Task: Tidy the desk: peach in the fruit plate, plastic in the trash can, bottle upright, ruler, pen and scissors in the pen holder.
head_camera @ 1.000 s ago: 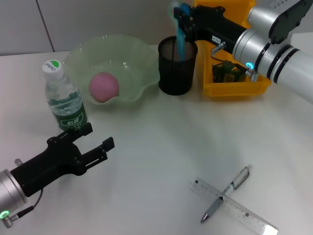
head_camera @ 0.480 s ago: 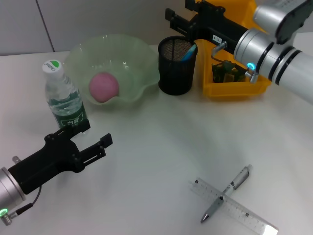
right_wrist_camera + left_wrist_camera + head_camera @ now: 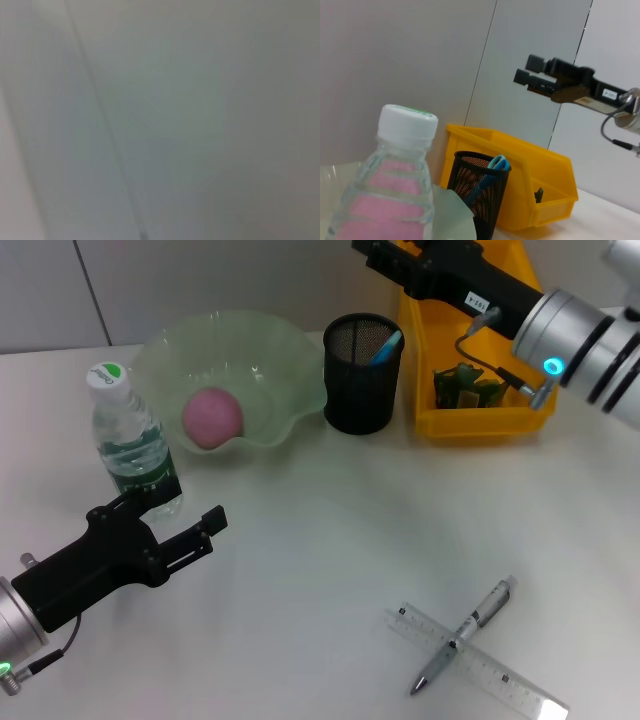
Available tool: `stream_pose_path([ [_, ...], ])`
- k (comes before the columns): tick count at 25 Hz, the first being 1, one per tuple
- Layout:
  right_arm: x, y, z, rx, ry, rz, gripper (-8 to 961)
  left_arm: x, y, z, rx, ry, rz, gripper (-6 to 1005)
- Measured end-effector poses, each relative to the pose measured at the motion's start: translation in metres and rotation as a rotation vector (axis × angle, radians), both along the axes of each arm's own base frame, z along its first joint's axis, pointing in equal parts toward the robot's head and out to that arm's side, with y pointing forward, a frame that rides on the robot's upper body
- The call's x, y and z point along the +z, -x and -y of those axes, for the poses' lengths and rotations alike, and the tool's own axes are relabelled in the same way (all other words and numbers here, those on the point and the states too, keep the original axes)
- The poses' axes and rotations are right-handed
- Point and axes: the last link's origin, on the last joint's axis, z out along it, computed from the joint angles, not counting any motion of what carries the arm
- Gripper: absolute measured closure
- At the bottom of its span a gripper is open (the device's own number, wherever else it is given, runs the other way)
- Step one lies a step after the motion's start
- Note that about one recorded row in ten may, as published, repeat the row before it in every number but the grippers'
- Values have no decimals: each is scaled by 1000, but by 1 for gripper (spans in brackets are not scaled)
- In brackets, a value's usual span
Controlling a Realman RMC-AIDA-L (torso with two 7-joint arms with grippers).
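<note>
The pink peach (image 3: 212,418) lies in the pale green fruit plate (image 3: 290,350). To its left the water bottle (image 3: 130,440) stands upright, and it is close up in the left wrist view (image 3: 402,175). Blue scissors (image 3: 386,345) stick out of the black mesh pen holder (image 3: 360,390). The pen (image 3: 465,633) lies across the clear ruler (image 3: 505,677) at the front right. Crumpled plastic (image 3: 470,385) sits in the yellow bin (image 3: 478,423). My left gripper (image 3: 165,518) is open, just in front of the bottle. High behind the holder, my right gripper (image 3: 372,250) is open and holds nothing.
The left wrist view also shows the pen holder (image 3: 477,200), the scissors' handle (image 3: 496,162), the yellow bin (image 3: 520,185) and the right gripper (image 3: 530,70) in the air above them. A grey panelled wall stands behind the desk. The right wrist view shows only blank wall.
The right gripper let the scissors go into the pen holder, then rose and drew back to the right. The left gripper stayed nearly in place.
</note>
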Motion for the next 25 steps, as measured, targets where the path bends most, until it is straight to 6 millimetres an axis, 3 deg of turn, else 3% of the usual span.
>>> stream_pose_path([
  [7, 34, 10, 26, 65, 280, 73, 262, 1, -1, -2, -2, -3, 1, 195],
  [14, 65, 35, 55, -28, 616, 388, 264, 4, -1, -6, 3, -17, 0, 195],
  [20, 62, 64, 70, -160, 942, 623, 265, 6, 0, -9, 1, -12, -12, 195],
  [25, 48, 71, 75, -289, 1087, 823, 265, 8, 7, -5, -3, 19, -46, 195],
])
